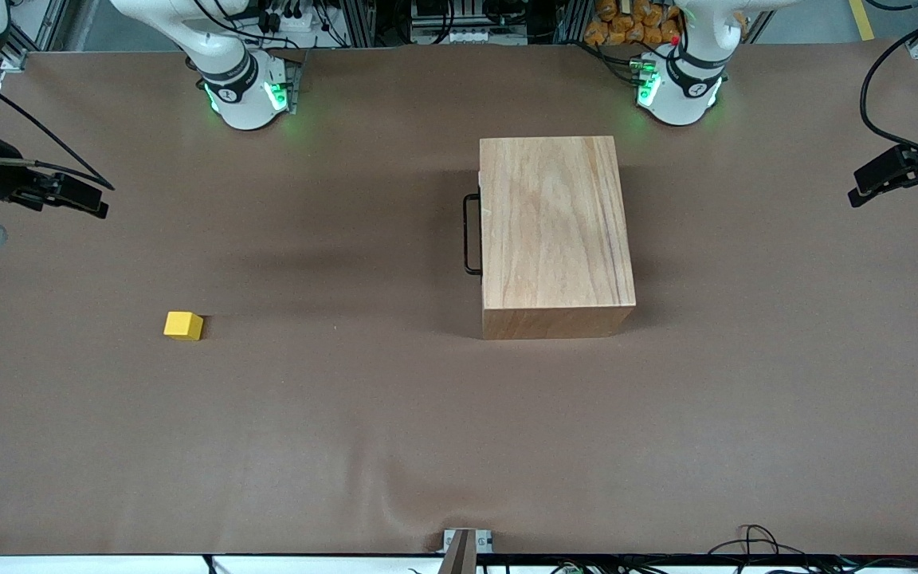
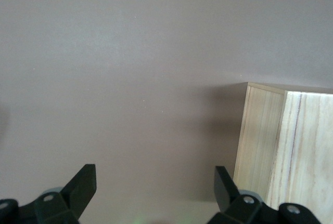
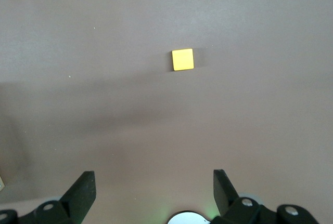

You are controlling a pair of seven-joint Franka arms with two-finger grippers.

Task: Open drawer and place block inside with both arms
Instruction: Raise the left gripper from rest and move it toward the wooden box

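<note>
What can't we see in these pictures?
- Inside of the drawer: shut in the wooden box; the front view shows only its handle.
- Left pincer: open in the left wrist view; at the front view's edge it is cut off.
- Right pincer: open in the right wrist view.
- Yellow block: its underside rests on the table.

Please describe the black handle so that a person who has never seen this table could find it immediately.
Start from the large wooden box standing on the brown table, toward the left arm's end. On its side that faces the right arm's end sits a thin black wire handle, belonging to the closed drawer. It is the only dark thing attached to the pale wood; the small yellow block lies apart, toward the right arm's end.
</note>
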